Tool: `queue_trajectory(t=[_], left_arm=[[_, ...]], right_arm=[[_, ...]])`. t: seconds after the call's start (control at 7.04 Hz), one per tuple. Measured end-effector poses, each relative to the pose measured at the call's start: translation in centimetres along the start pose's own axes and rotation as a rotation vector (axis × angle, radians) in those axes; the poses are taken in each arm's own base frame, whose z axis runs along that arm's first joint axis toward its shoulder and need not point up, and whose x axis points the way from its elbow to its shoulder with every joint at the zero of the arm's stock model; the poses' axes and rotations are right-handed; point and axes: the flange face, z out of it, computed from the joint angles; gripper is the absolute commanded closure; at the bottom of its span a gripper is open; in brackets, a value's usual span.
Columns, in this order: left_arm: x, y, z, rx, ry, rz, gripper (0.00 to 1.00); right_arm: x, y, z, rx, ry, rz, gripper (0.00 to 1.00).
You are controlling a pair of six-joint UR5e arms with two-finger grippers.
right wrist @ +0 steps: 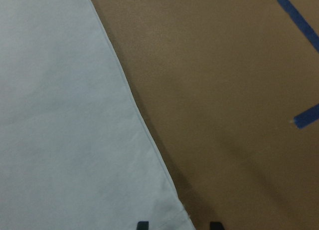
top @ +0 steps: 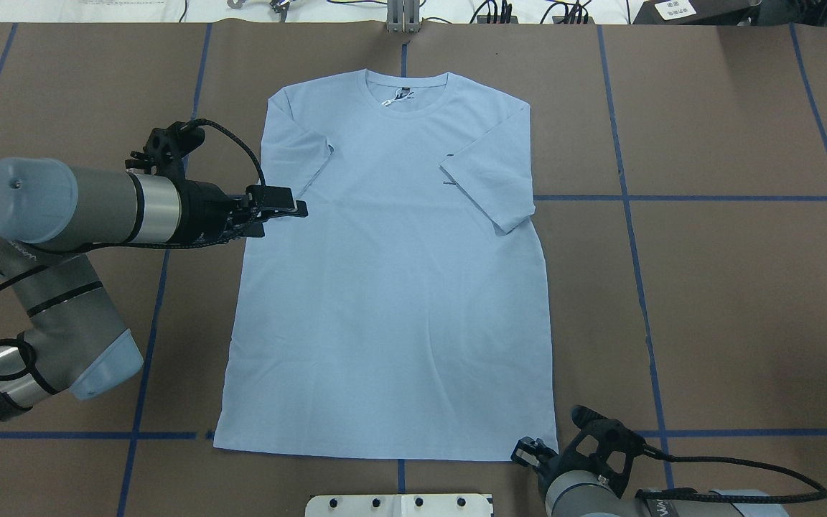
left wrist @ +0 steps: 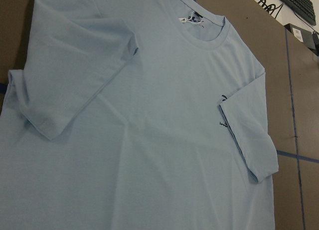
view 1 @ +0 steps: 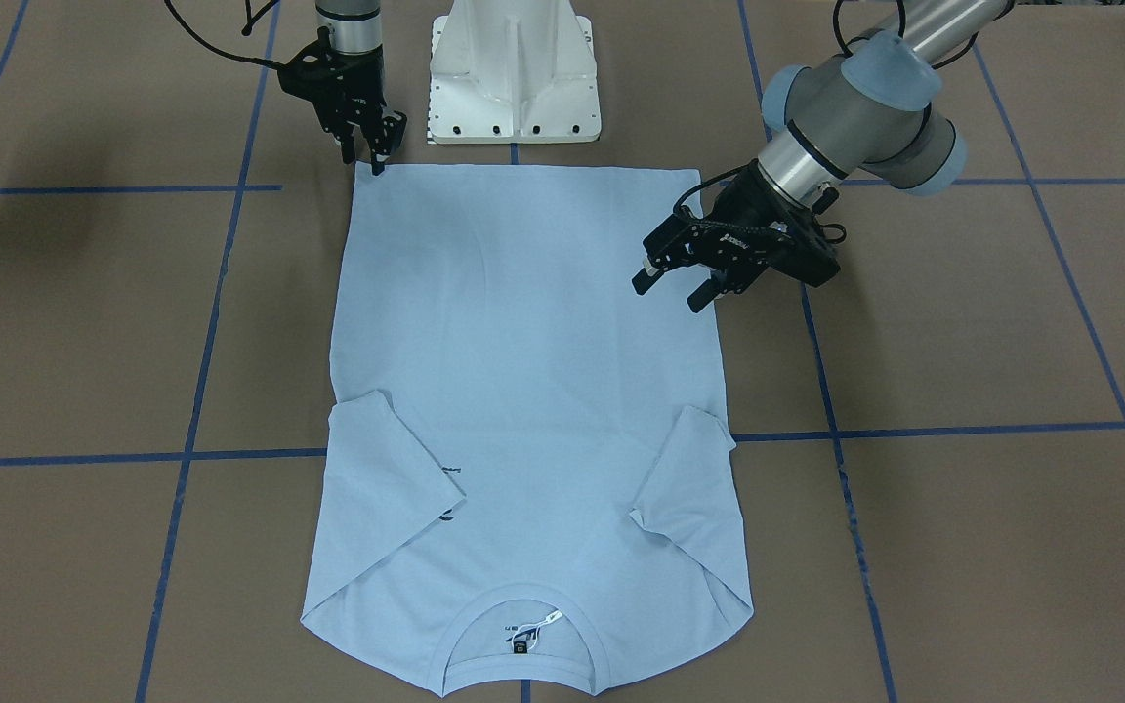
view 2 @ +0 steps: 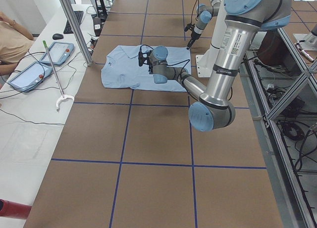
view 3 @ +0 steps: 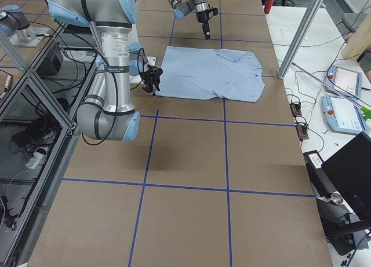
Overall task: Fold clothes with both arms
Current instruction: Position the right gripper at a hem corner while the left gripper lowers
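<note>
The light blue T-shirt point(view 1: 523, 371) point(top: 392, 287) lies flat on the brown table, collar point(view 1: 523, 598) away from the robot. Both sleeves are folded inward over the chest. One sleeve partly covers the dark print point(left wrist: 223, 113). My left gripper point(view 1: 672, 293) point(top: 298, 208) hovers open over the shirt's side edge at mid-body, holding nothing. My right gripper point(view 1: 367, 161) points down at the hem corner nearest the base. It is open, and its fingertips point(right wrist: 143, 225) straddle that corner of cloth point(right wrist: 65, 115).
The white pedestal base point(view 1: 514, 88) stands just behind the hem. Blue tape lines point(view 1: 182, 454) grid the brown table. A side desk with tablets point(view 2: 54, 52) and a seated person point(view 2: 10, 40) lies beyond the collar end, behind a metal post point(view 2: 74, 25).
</note>
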Motion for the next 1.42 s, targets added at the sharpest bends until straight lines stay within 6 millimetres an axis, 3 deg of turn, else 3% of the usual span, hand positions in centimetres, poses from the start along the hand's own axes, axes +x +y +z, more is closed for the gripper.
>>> queue_trajectory(t=[0.57,0.85,1.14,1.42], left_arm=[[0.8,0.5,0.2,-0.007,0.011,-0.031,0.06],[1.6,4.8,1.9,0.003,0.004,-0.103,0.09],[0.2,9.7,3.0,0.029,-0.123,-0.148,0.10],[-3.6,15.0,-0.7,0.001,-0.277,-0.135,0.10]], right_arm=[[-0.3,-0.3,-1.2,-0.012,-0.019,0.020,1.00],[-1.0,-1.1,-3.4,-0.035,-0.057,0.038,1.00],[-1.7,-1.6,-4.4,-0.043,-0.078,0.053,1.00],[-2.0,-1.8,-4.9,-0.051,-0.090,0.059,1.00]])
